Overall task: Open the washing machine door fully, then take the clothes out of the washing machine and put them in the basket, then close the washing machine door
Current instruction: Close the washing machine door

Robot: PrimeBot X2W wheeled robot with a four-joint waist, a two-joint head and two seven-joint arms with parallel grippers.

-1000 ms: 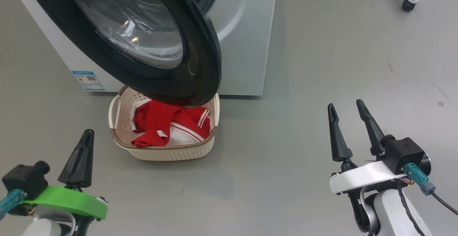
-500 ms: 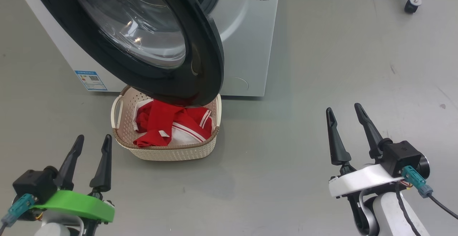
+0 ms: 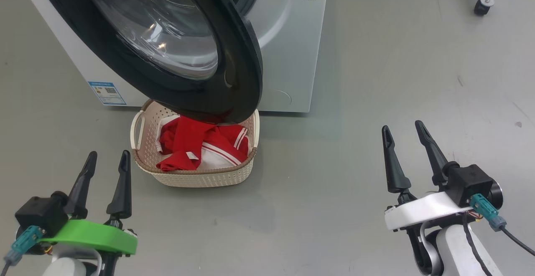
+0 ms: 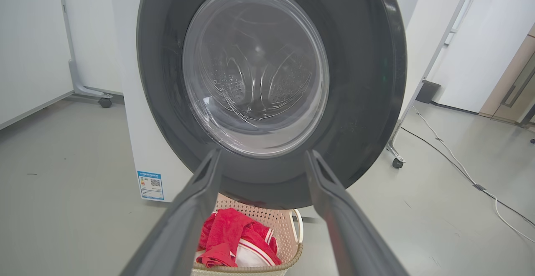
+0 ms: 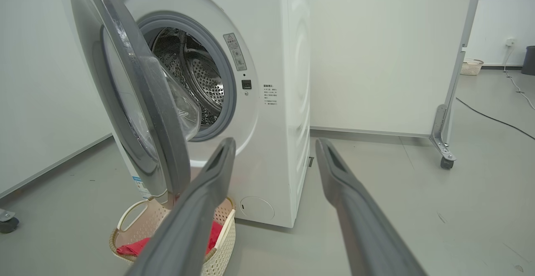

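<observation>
The left gripper [image 3: 109,152] hovers just left of the basket [image 3: 200,180], jaws spread apart, fingers pointing forward from a green wrist mount. The right gripper [image 3: 401,124] hangs well right of the basket, jaws likewise spread, on a white mount.

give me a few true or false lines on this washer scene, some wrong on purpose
1. The clothes lie in the basket. True.
2. The door is shut. False: it stands open, hanging over the basket.
3. The left hand grips the clothes. False: it is open and empty, apart from the basket.
4. The right hand is open and empty. True.
</observation>
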